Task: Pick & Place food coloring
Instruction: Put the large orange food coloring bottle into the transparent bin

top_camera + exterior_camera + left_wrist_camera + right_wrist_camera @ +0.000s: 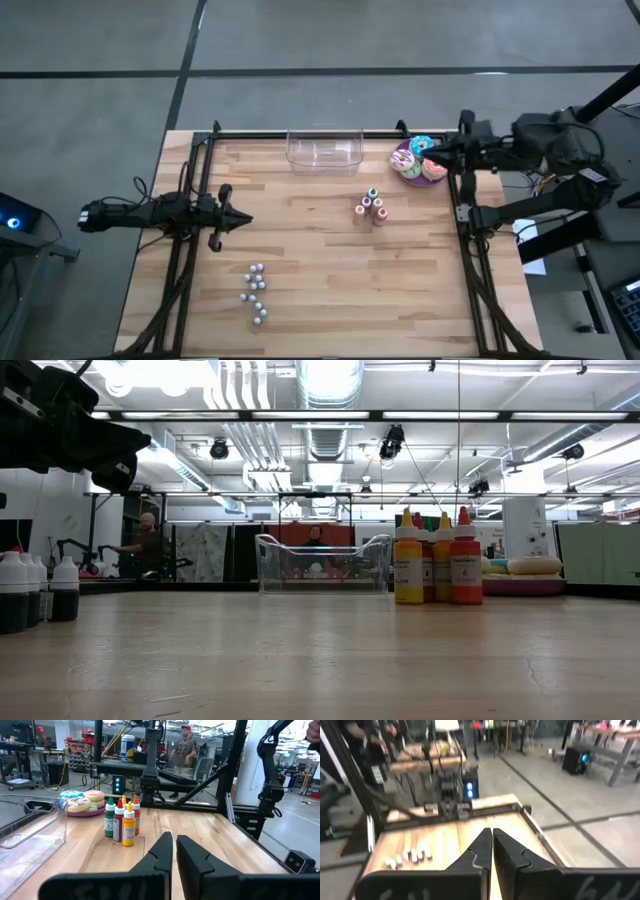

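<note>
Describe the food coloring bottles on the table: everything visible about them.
The food coloring is a tight cluster of five small squeeze bottles standing upright on the wooden table, right of centre, in front of the clear plastic bin and near the plate of doughnuts. They have pointed caps in green, red, yellow and orange over green, dark red, yellow and orange contents, each with a white label. They stand close together, perhaps touching. Neither hand touches them.
</note>
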You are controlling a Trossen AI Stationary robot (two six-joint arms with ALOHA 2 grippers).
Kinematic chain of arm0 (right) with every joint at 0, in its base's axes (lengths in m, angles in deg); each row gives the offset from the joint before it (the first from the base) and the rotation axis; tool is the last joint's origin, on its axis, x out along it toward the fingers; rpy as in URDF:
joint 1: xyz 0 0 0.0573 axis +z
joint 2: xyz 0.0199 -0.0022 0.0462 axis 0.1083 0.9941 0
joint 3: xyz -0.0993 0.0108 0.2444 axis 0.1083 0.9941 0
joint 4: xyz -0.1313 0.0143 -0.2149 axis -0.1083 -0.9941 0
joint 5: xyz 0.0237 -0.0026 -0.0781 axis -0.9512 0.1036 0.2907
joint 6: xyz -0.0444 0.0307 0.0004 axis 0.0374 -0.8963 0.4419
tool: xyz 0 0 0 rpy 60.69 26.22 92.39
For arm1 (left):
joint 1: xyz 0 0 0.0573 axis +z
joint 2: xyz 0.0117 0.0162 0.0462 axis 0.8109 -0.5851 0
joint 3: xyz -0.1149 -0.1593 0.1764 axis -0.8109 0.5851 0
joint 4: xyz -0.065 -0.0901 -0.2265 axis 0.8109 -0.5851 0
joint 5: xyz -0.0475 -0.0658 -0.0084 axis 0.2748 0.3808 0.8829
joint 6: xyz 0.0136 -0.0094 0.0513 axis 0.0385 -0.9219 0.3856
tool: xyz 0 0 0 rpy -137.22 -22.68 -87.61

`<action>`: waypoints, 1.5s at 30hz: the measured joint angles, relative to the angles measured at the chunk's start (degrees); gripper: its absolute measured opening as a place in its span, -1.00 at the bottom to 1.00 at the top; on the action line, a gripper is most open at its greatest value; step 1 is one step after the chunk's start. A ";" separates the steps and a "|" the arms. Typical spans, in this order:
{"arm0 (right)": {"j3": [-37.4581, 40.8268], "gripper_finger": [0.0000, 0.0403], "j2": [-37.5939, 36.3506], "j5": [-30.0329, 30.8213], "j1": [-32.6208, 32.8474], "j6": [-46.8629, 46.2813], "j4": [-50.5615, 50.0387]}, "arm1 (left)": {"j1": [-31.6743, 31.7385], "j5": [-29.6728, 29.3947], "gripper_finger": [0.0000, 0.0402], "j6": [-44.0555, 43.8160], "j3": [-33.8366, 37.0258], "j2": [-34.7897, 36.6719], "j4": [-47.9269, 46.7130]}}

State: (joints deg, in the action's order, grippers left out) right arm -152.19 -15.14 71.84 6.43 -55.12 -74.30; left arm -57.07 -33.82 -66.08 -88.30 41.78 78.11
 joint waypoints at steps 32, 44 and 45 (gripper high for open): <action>0.43 -0.96 15.84 -0.26 -0.11 10.91 -7.94 | 0.00 0.00 -1.00 0.00 0.00 -0.01 0.00; 0.81 -0.96 17.16 -0.30 -5.62 11.56 -12.61 | 0.00 0.00 -1.00 0.00 0.00 0.01 0.00; 0.85 -0.96 17.24 -0.29 -6.21 11.56 -13.21 | 0.00 0.00 -1.00 0.00 0.00 0.01 0.00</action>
State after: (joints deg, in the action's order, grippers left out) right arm -151.33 2.10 71.55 0.22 -43.55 -87.51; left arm -57.07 -33.82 -66.08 -88.30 41.79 78.11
